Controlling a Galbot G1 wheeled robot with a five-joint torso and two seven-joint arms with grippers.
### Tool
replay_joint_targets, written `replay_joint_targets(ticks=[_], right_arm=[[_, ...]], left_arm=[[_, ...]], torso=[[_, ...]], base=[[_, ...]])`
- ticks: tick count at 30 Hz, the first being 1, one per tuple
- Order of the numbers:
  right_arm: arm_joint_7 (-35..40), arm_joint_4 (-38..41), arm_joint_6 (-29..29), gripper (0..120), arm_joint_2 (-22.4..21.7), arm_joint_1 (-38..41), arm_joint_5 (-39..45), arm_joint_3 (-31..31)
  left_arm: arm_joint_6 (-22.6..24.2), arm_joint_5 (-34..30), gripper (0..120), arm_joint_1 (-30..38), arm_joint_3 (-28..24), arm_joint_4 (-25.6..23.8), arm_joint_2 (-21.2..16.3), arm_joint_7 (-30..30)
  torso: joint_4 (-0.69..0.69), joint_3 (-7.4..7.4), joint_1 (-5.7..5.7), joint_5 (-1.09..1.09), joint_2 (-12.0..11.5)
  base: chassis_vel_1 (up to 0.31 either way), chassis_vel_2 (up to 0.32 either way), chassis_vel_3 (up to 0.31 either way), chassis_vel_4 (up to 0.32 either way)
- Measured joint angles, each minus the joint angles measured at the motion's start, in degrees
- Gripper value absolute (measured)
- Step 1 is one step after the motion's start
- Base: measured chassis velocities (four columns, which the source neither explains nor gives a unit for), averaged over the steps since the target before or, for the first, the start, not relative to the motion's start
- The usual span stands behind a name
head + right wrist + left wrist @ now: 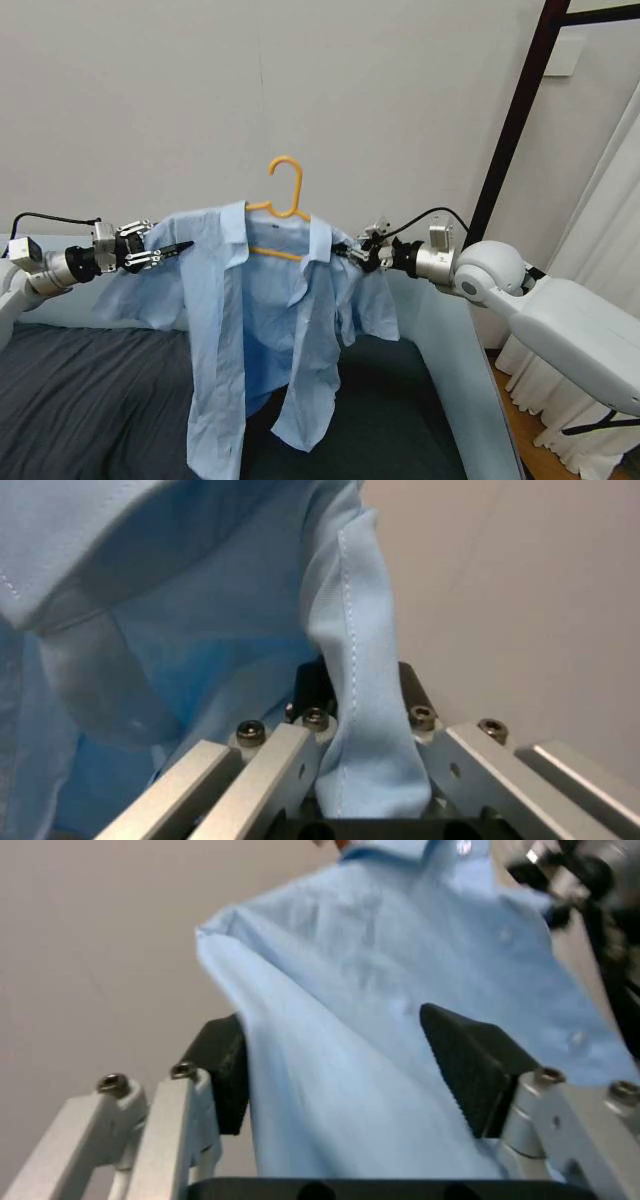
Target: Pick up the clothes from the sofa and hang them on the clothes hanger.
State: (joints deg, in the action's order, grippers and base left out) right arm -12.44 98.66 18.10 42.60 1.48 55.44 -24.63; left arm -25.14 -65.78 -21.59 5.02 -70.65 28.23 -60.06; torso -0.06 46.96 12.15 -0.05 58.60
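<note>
We see a light blue, short-sleeved shirt [225, 300] draped open over an orange hanger [287, 190] at the centre of the head view. Its collar is spread and its two front panels hang loose and creased towards the lower middle of the frame, in front of the dark sofa [90, 400].

The left end effector [170, 250] reaches in from the left edge to the shirt's shoulder. In the left wrist view its black pads [470, 1057] stand spread wide, with the cloth running between them and not squeezed. The right end effector [350, 252] comes in from the right to the other shoulder. In the right wrist view its fingers [312, 682] are pressed together on a stitched fold of the shirt.

The outer ends of the hanger's shoulders are covered by the fabric, so just the hook, the inner parts of the shoulders and part of the lower bar show. We cannot tell what the hook hangs from. The right sleeve hangs beside the right front panel, and its open end shows. The shirt's hem runs off the bottom edge. A blurred dark shape in the upper right of the left wrist view is too unclear to name.
</note>
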Motion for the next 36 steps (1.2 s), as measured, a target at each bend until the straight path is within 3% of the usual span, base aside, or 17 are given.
replay_joint_targets(ticks=[3, 4, 7, 10, 18, 24, 29, 31, 36], right_arm=[[3.85, 2.05, 3.03, 2, -0.98, 3.91, 1.94, -0.01], [3.85, 2.05, 3.03, 2, -0.98, 3.91, 1.94, -0.01], [3.07, 3.7, 5.06, 2, -2.82, 8.92, 2.83, -2.36], [1.52, 5.23, 6.95, 2, -4.83, 13.21, 3.55, -6.23], [0.9, 9.61, 11.92, 2, -9.25, 22.89, 7.11, -16.77], [7.98, 12.1, 20.05, 2, -9.89, 29.02, 13.47, -22.02], [16.06, 13.22, 23.23, 2, -9.08, 29.27, 21.96, -22.4], [21.57, 13.68, 24.04, 2, -8.43, 28.67, 27.41, -21.93], [28.87, 13.97, 24.13, 2, -7.34, 27.77, 32.12, -20.98]], left_arm=[[-1.07, -6.71, 80, -3.04, 2.32, -5.28, 0.38, 9.18], [-1.07, -6.71, 80, -3.04, 2.32, -5.28, 0.38, 9.18], [-2.18, -9.03, 93, -5.98, 3.73, -10.76, 1.02, 17.11], [-2.63, -8.59, 99, -8.72, 5.04, -13.18, 2.03, 19.53], [-3.13, -4.79, 100, -16.72, 7.99, -17.55, 5.78, 18.39], [-2.91, -1.12, 100, -25.54, 9.1, -22.36, 10.85, 17.26], [-1.94, 5.41, 100, -29.59, 6.87, -27.17, 14.58, 23.35], [-0.59, 9.28, 100, -30.24, 4.76, -29.57, 16.59, 29.65], [1.66, 12.14, 100, -27.3, -0.01, -31.06, 19.93, 35.58]], torso=[[0.0, -0.01, 0.0, 0.02, 0.0], [0.0, -0.01, 0.0, 0.02, 0.0], [-0.03, -0.01, 0.0, 0.02, 0.0], [-0.02, -0.01, 0.0, 0.03, 0.0], [-0.02, 0.0, 0.0, 0.03, 0.0], [0.0, -0.01, 0.0, 0.0, 0.01], [-0.01, -0.01, 0.0, 0.02, 0.01], [-0.01, 0.0, -0.01, 0.03, 0.01], [-0.01, 0.0, 0.0, 0.03, 0.0]], base=[[0.0, 0.0, 0.0, 0.0], [0.0, 0.0, 0.0, 0.0], [0.0, 0.0, 0.0, 0.0], [0.0, 0.0, 0.0, 0.0], [0.0, 0.0, 0.0, 0.0], [0.0, 0.0, 0.0, 0.0], [0.0, 0.0, 0.0, 0.0], [0.0, 0.0, 0.0, 0.0], [0.0, 0.0, 0.0, 0.0]])
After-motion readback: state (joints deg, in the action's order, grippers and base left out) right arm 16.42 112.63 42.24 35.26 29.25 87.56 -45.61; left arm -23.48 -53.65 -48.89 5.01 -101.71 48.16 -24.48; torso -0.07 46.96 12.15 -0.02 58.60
